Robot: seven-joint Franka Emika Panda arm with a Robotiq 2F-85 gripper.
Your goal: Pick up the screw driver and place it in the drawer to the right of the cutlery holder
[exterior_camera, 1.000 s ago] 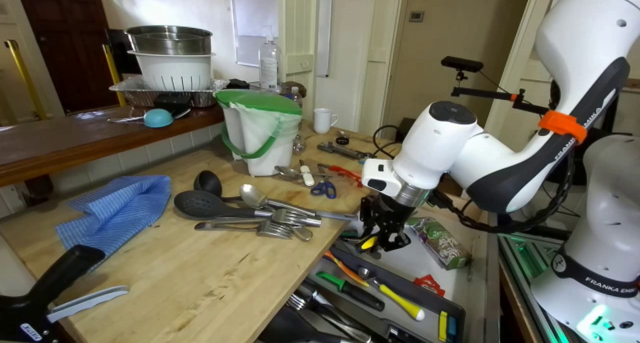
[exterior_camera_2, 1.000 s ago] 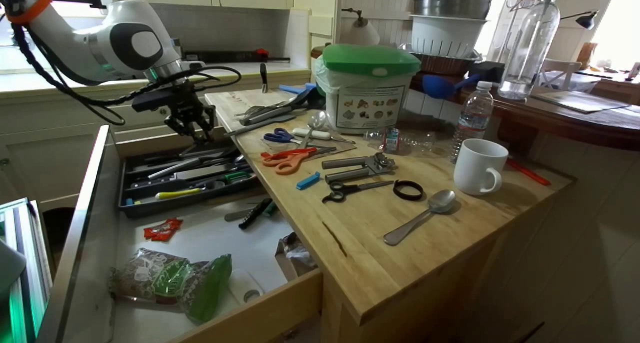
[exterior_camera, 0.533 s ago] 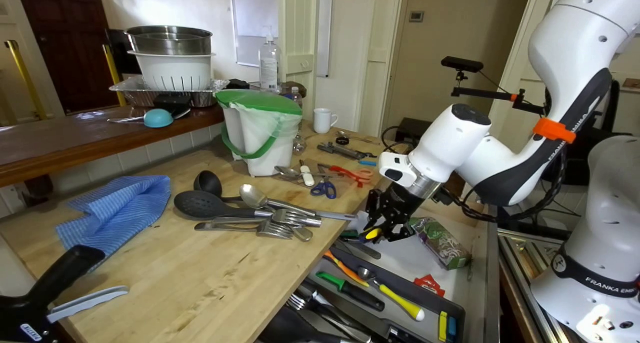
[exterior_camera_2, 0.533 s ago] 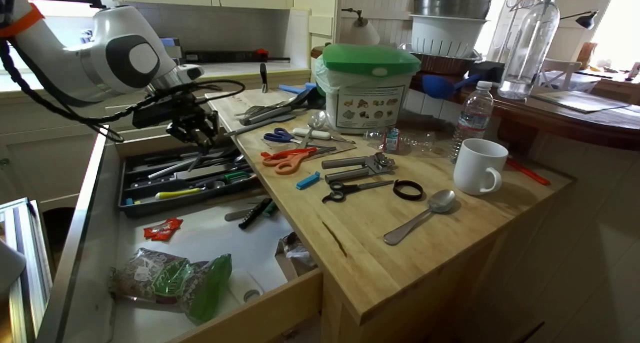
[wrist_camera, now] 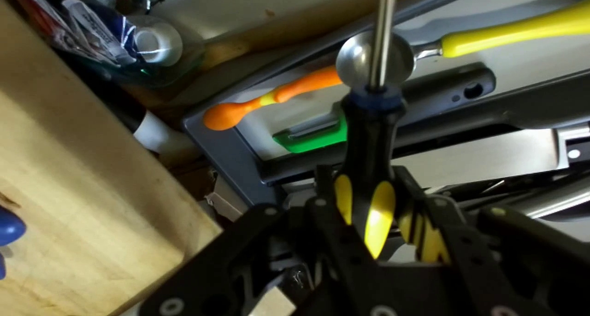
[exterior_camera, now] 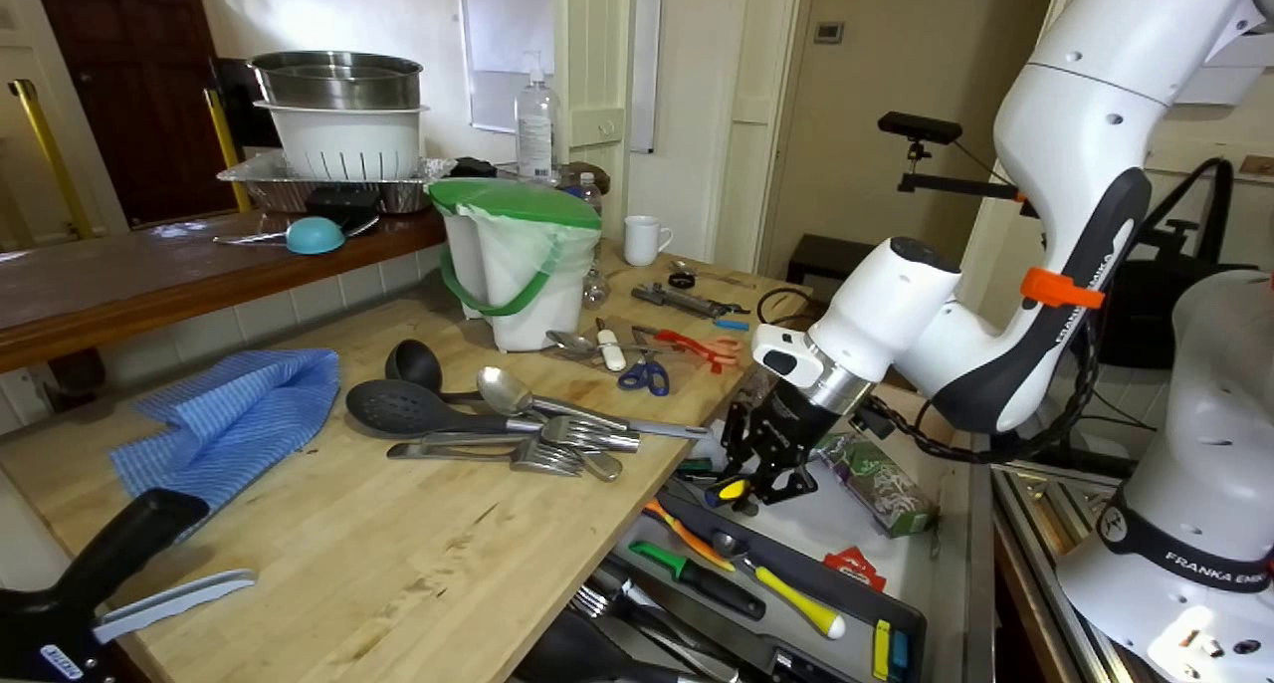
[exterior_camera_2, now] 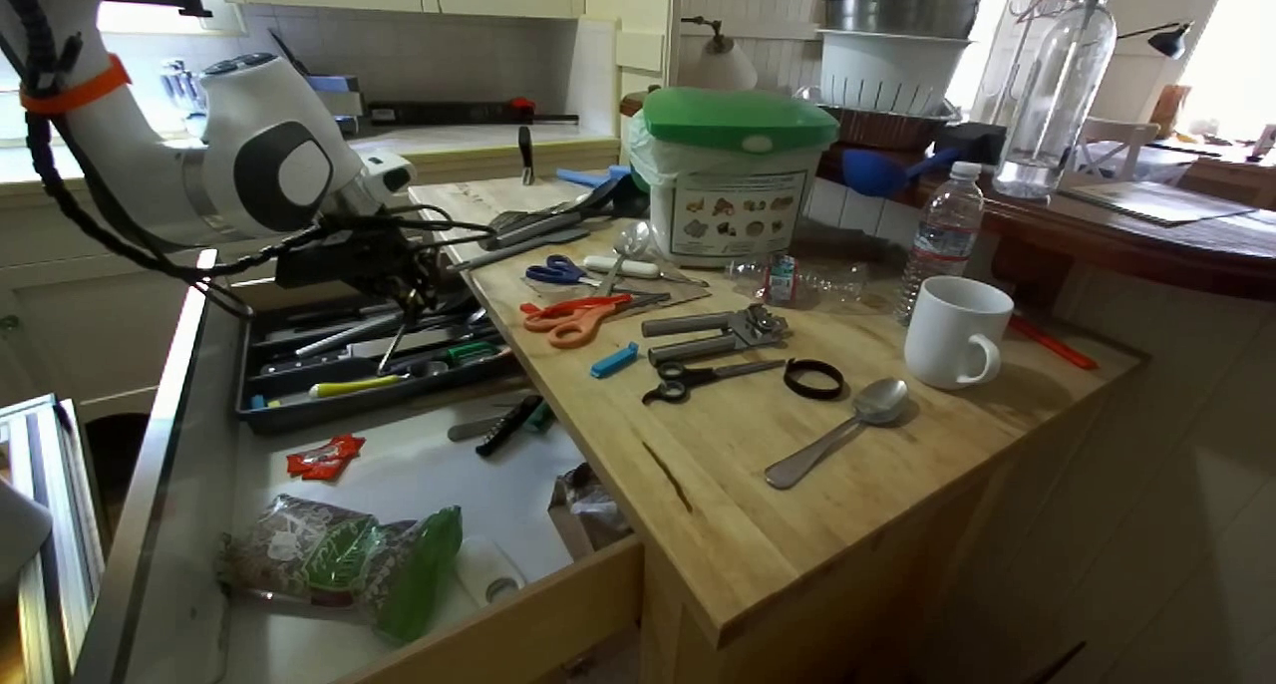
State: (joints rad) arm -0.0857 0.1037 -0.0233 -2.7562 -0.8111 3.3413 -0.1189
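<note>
My gripper (wrist_camera: 366,175) is shut on the screw driver (wrist_camera: 368,136) by its black-and-yellow handle. The thin metal shaft sticks out beyond the fingers. In an exterior view the yellow of the screw driver's handle (exterior_camera: 734,489) shows in the gripper (exterior_camera: 758,479). In an exterior view the shaft of the screw driver (exterior_camera_2: 393,347) slants down over the cutlery holder (exterior_camera_2: 339,411). The dark cutlery holder (wrist_camera: 230,164) lies beneath the screw driver in the wrist view, full of utensils. The open drawer (exterior_camera_2: 414,465) has a pale floor beside the cutlery holder. The shaft tip is cut off in the wrist view.
The wooden counter (exterior_camera: 478,544) overhangs the drawer, its edge close beside my gripper. A red packet (exterior_camera_2: 324,457), a peeler-like black tool (exterior_camera_2: 508,425) and a green-and-brown bag (exterior_camera_2: 329,554) lie on the drawer floor. Forks, ladles and scissors (exterior_camera_2: 573,320) lie on the counter.
My gripper, holding the screw driver, has come lower and tilted, so the shaft points more steeply down. The upper arm has swung. The drawer's contents have not moved.
</note>
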